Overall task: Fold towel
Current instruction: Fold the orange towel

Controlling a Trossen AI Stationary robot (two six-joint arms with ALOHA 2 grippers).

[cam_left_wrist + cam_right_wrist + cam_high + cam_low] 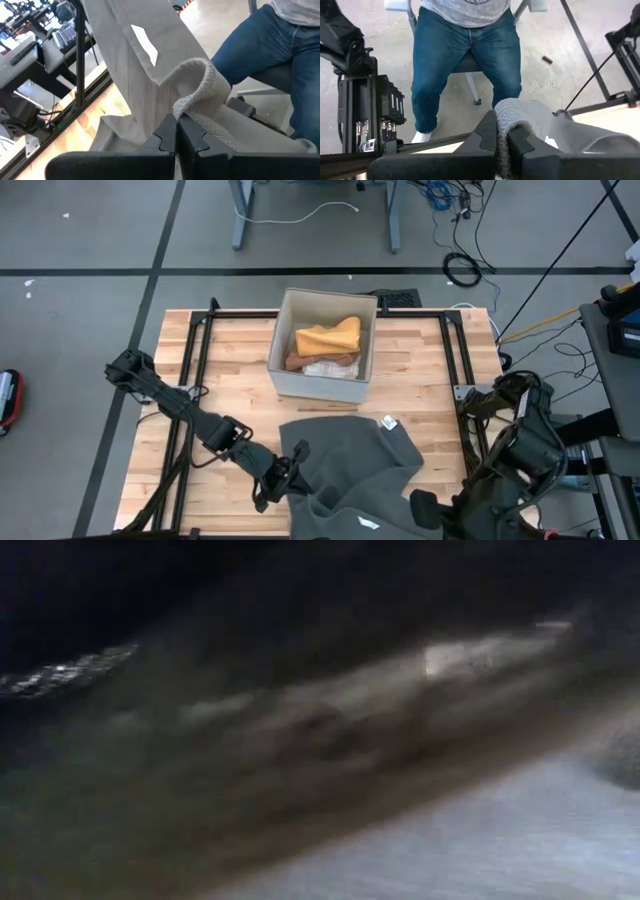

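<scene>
You have the grey towel (350, 465) held up at six o'clock over the tabletop (235, 370), each near edge pinched tight in the left gripper (176, 131) and right gripper (502, 135) jaws. The fold looks just begun; next, draw the right gripper's corner out to stretch the towel.

Towel (350, 460) matt ribbed cloth; table (230, 390) wood.

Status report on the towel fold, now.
Left tool shut on the grey ribbed cloth towel; right tool shut on another edge of it. Towel held up at the table's near edge. Open box of cloths behind, clear.
</scene>
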